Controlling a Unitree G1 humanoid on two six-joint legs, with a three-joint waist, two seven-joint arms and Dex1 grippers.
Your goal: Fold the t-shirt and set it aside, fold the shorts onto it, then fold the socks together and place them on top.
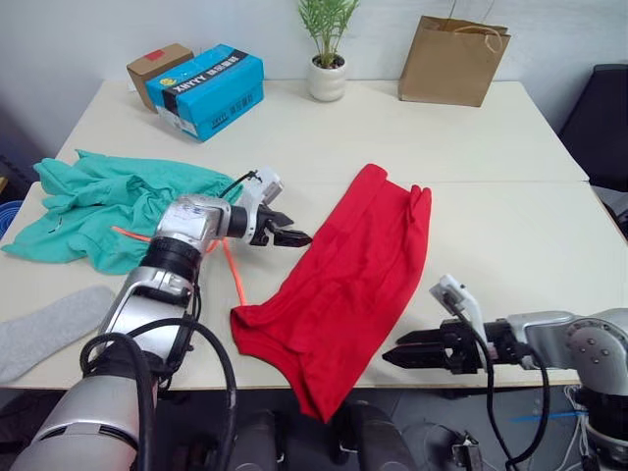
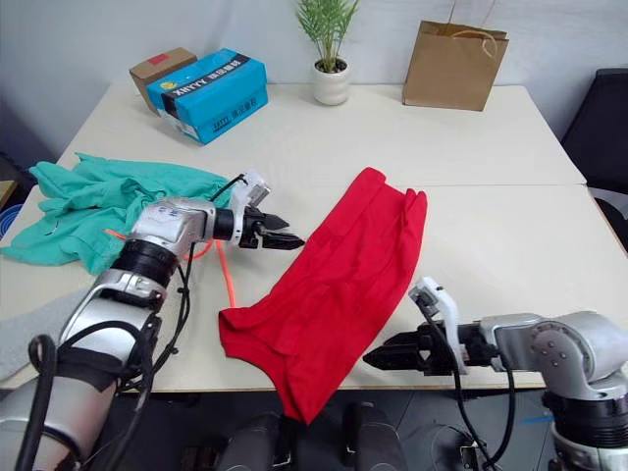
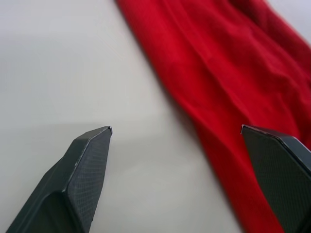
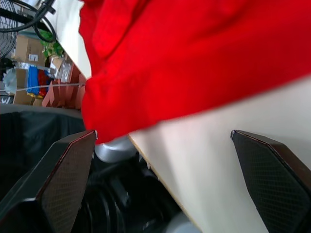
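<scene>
Red t-shirt (image 1: 343, 285) hem over table (image 1: 510, 235) edge, fingers (image 3: 87, 165) spread alongside.

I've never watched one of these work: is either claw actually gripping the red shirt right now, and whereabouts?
No. Both are open and hold nothing: the left gripper is beside the red t-shirt's long edge, the right gripper near its overhanging end.

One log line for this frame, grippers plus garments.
left gripper open beside t-shirt | right gripper open at its table-edge side | t-shirt half-folded, hem overhanging | shorts unfolded | sock flat
</scene>
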